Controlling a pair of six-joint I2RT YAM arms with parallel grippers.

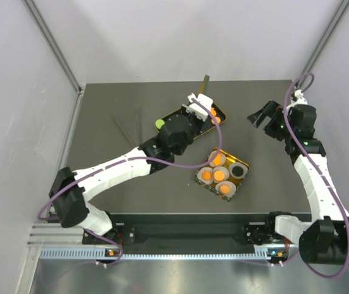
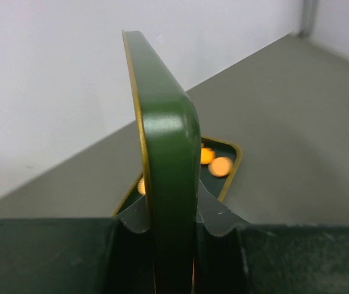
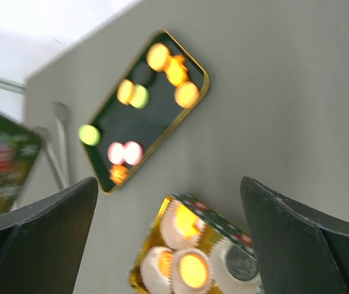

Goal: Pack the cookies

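Green-painted metal fills our left wrist view: the left pincer is clenched on a lid, held on edge above the far part of the tabletop. Our right pincer is released, its jaws standing wide with nothing between them, hanging near the right side. The cookies lie partly loose on the dark tray: orange ones, a couple of pink, a couple of green. Others already sit in paper cups inside the gold box, just beside the tray. Four cups show orange; what the fifth holds we cannot tell.

We judge the filling step to be nearly done. If that last cup is bare, the next move calls for our right pincer to drop to the tray and pinch one flat disc by its edges. Otherwise the lid must be turned flat and squared over the box.
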